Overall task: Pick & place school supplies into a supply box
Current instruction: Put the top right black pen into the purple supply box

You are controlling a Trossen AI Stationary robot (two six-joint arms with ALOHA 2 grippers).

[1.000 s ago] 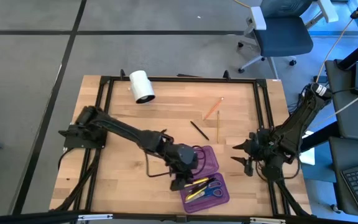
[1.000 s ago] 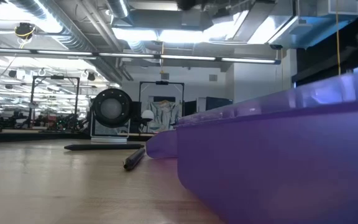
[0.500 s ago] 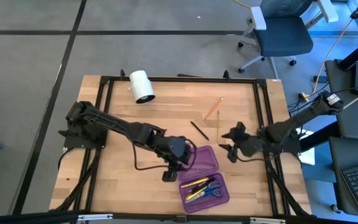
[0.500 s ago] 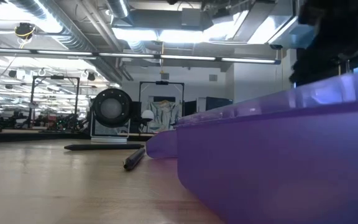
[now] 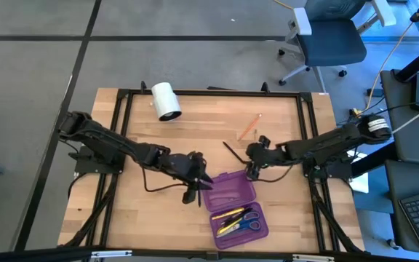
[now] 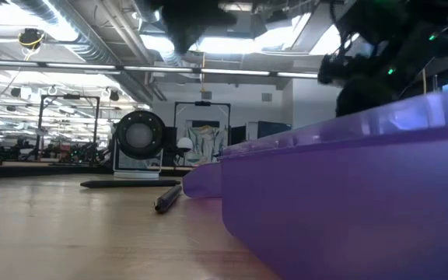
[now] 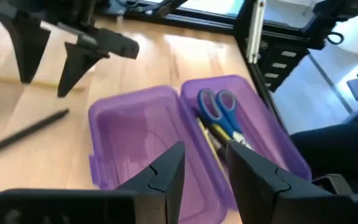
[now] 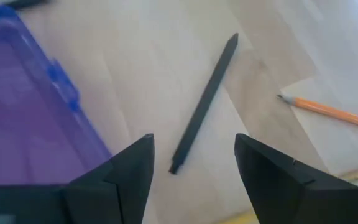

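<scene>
We note purple supply box open, scissors and yellow pencil in near half, far half empty, left gripper jaws narrowly parted and empty, right gripper jaws wide over black pen, no legible writing.

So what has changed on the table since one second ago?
The right tool moved from the table's right edge toward the middle, open over the black pen. The left tool, empty, drew back left from the purple box. The pens, pencil and box stayed in place.

no readable text, no labels, no brand marks, no numbers, no signs anywhere
</scene>
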